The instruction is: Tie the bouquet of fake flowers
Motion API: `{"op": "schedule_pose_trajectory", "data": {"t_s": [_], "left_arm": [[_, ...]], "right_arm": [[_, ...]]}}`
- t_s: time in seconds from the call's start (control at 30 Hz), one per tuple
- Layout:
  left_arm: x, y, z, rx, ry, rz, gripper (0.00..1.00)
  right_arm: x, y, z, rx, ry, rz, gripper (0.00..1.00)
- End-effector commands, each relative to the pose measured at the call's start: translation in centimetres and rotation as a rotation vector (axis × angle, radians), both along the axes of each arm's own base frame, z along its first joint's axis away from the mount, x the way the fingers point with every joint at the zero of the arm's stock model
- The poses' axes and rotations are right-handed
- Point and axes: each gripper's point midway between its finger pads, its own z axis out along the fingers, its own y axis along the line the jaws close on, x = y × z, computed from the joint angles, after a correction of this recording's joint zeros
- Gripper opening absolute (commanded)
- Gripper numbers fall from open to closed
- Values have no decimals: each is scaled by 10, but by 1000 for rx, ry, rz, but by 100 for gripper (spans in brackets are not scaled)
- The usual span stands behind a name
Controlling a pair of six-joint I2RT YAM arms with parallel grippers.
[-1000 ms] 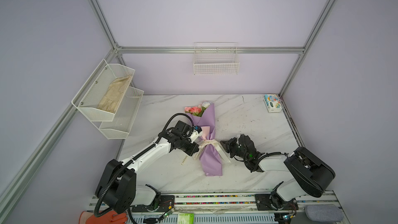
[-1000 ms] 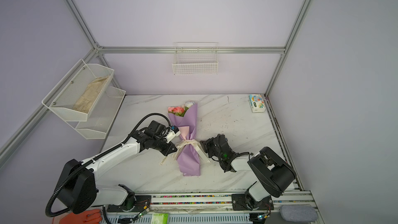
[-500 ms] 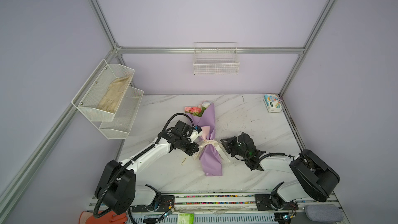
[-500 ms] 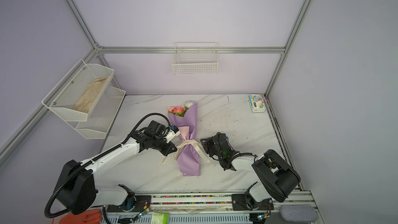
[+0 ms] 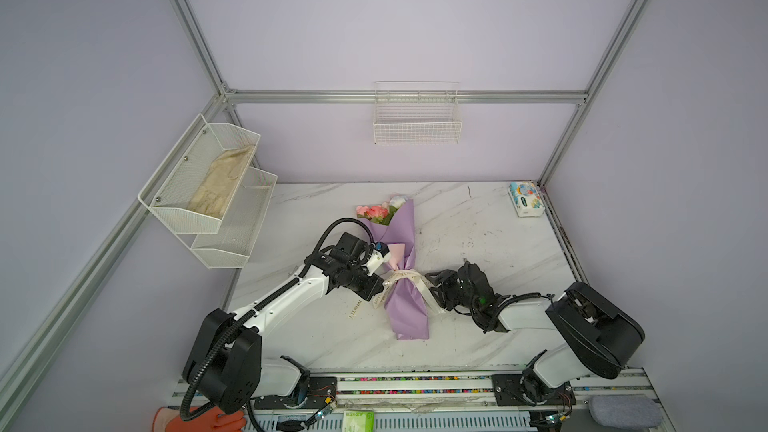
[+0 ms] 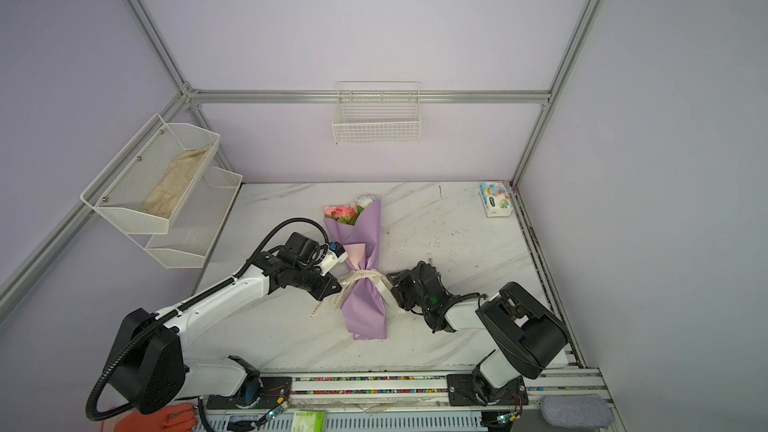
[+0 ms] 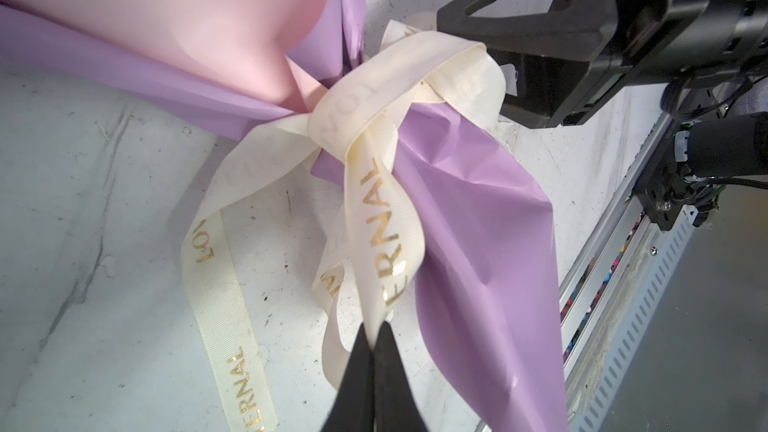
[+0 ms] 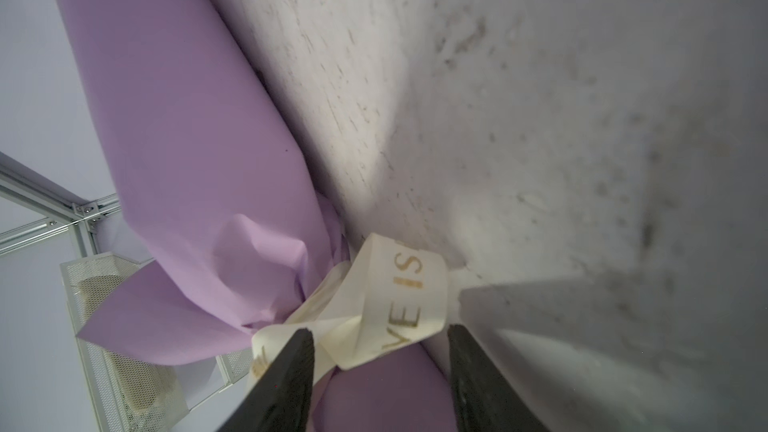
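Bouquet (image 5: 404,238) lies on the table (image 5: 478,222), wrap (image 6: 365,313) hiding everything below the blooms. Left gripper (image 7: 376,326) pinched tight on a ribbon (image 7: 374,201) tail. Right gripper (image 8: 378,332) jaws apart around a loop, fingers (image 8: 286,380) cut off at the frame edge.

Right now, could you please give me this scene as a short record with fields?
bouquet: lilac wrap, lying flat on the table, flowers toward the back wall
ribbon: cream with gold letters, wrapped around the wrap's waist, ends trailing on the table
left gripper: shut on a ribbon strand
right gripper: open, jaws either side of a ribbon loop
tissue pack: back right corner of the table
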Motion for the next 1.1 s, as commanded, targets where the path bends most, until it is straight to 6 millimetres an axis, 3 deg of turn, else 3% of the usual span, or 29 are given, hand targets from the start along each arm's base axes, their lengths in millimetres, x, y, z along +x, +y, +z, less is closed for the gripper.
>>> {"op": "schedule_pose_trajectory", "data": {"t_s": [0.0,0.13,0.2,0.27,0.4,0.8,1.07], "left_arm": [[19,-9,37,-51,-112,-21,0],[19,-8,37,-49,-109,-18,0],[19,-8,38,-49,-113,-18,0],[19,-7,38,-46,-115,-16,0],[20,-4,37,-33,-121,-5,0],[17,7,31,9,-126,29,0],[14,24,17,102,-118,57,0]], "right_arm": [[5,8,7,118,48,-52,55],[11,10,9,134,33,-70,51],[14,10,14,142,13,-77,38],[17,11,21,149,-17,-72,18],[19,4,31,141,-50,-102,0],[27,-32,42,130,-86,-166,0],[35,-42,44,96,-104,-159,0]]}}
